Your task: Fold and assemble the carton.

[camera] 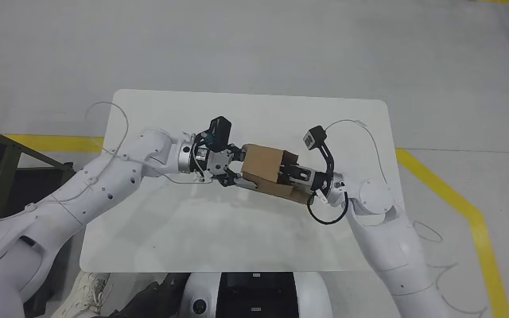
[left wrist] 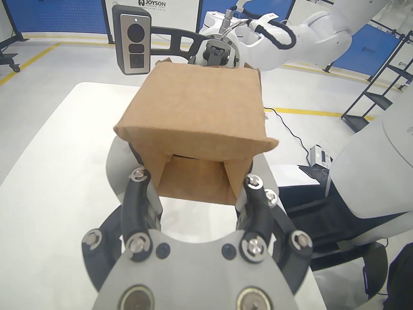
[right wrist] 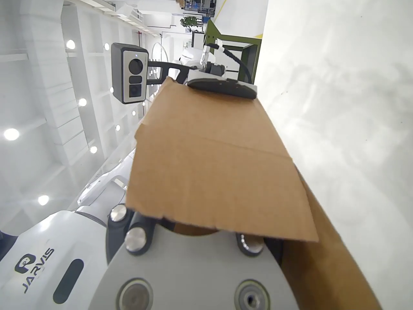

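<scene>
- Left gripper (camera: 231, 172) is clamped on the left end of the carton (camera: 266, 168). Its fingers (left wrist: 135, 191) are set wide, one against each side of that end.
- Right gripper (camera: 297, 176) is at the opposite end of the carton. A loose flap covers it in its own wrist view, so I cannot tell if it grips.
- The brown carton sits between the two grippers near the centre of the top view, over the middle of the white table (camera: 238, 238). It is held clear of the tabletop.
- At the left gripper's end the carton is open. The top flap (left wrist: 200, 137) sticks outward and the side flaps are turned inward.
- Each wrist carries a camera on a bracket. The right wrist camera (camera: 312, 137) stands just above the carton's right end in the top view, and the left wrist camera (camera: 219, 127) just above its left end.
- A thin cable (camera: 374, 135) loops over the upper right part of the table.
- The carton is well apart from every table edge, and the nearest things to it are the two wrists.
- A yellow floor line (camera: 48, 141) runs off from the table's left side.
- The blue panels (left wrist: 51, 1) behind the table carry dark lettering, and the robot's body casing (right wrist: 35, 269) bears dark lettering.
</scene>
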Robot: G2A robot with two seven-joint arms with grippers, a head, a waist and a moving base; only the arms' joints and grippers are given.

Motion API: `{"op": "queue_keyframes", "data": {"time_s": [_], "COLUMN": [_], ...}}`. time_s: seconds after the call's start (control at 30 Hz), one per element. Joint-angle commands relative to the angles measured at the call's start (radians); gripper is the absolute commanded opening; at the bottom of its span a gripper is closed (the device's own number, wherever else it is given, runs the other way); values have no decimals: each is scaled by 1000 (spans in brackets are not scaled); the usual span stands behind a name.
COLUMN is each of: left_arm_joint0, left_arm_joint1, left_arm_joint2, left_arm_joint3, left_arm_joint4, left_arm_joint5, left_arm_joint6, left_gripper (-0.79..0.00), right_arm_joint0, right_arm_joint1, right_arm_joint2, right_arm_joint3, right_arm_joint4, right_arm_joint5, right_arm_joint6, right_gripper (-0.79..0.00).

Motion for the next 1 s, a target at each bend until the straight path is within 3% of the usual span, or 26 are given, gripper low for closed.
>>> {"op": "queue_keyframes", "data": {"time_s": [0.0, 0.97], "left_arm_joint0": [-10, -105], "left_arm_joint1": [-1, -9], "left_arm_joint2": [17, 145], "left_arm_joint3": [0, 43], "left_arm_joint4": [4, 41], "left_arm_joint5": [0, 0], "left_arm_joint6": [9, 141], "left_gripper": [-413, -413], "right_arm_joint0": [1, 30], "right_arm_joint1": [-1, -4], "right_arm_joint2": [-13, -92], "right_arm_joint3": [2, 40], "right_arm_joint4": [7, 58], "right_arm_joint5": [-5, -46], "right_arm_joint6": [-6, -49], "right_gripper": [-785, -785]}}
